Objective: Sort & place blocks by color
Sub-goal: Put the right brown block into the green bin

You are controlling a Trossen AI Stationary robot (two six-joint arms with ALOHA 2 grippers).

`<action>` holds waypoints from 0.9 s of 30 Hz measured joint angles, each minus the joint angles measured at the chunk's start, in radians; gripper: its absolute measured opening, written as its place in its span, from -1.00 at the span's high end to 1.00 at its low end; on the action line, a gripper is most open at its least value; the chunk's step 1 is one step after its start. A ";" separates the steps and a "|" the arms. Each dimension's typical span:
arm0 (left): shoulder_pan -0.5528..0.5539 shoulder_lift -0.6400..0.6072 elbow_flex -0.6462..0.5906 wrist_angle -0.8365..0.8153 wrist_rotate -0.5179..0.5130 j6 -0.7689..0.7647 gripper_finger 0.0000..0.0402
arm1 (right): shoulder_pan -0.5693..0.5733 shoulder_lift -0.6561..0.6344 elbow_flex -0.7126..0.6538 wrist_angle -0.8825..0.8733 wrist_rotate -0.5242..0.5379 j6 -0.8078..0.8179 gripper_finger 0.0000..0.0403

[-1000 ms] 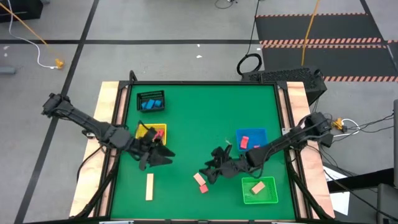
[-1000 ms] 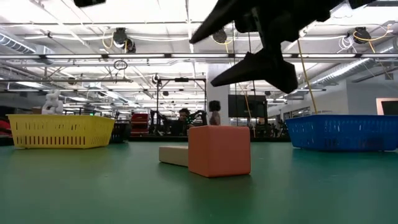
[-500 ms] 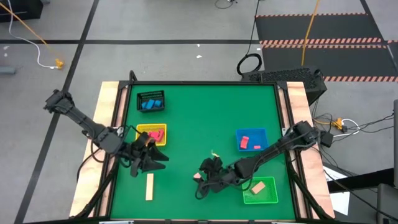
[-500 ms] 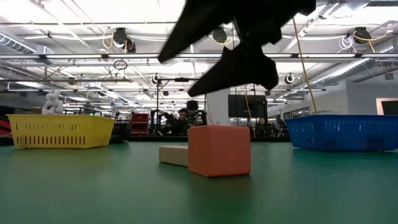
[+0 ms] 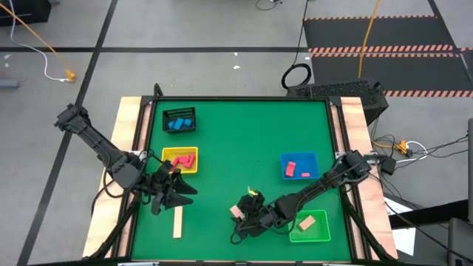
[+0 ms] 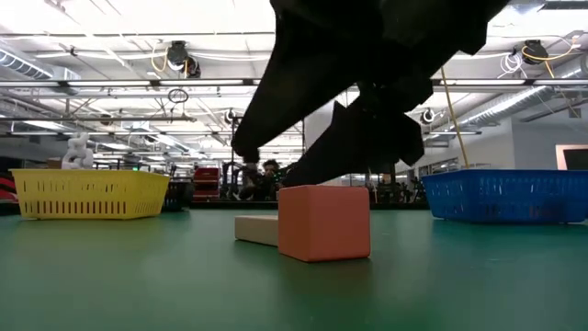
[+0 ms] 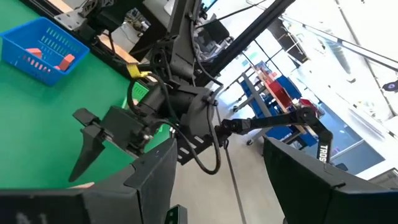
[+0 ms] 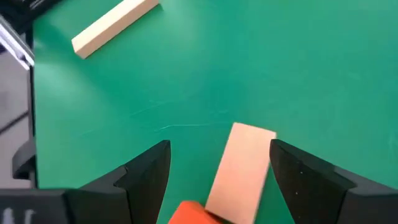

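Observation:
My right gripper (image 5: 241, 223) is open near the table's near edge, low over two blocks. They are an orange-red cube (image 6: 323, 222) and a pale pinkish bar (image 8: 242, 167) lying flat on the green mat. In the right wrist view (image 8: 219, 144) its fingers stand on either side of the bar; whether they touch it I cannot tell. My left gripper (image 5: 182, 195) is open and empty, just beyond a tan bar (image 5: 177, 222) lying flat on the mat. The tan bar also shows in the right wrist view (image 8: 115, 25).
A yellow tray (image 5: 171, 154) holds red blocks. A blue tray (image 5: 298, 157) holds red blocks. A green tray (image 5: 295, 235) holds a tan block. A black wire basket (image 5: 179, 112) at the far left holds blue blocks. Green mat lies open in the middle.
My right gripper has gone toward the table's near-left and come down over the orange-red cube and the pale bar, staying open. My left gripper has gone toward the near edge, closer to the tan bar. The blocks have not moved.

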 joint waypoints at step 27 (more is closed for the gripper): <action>-0.036 0.000 0.000 -0.047 -0.037 0.009 -0.19 | 0.025 0.054 0.111 -0.081 0.230 -0.284 -0.30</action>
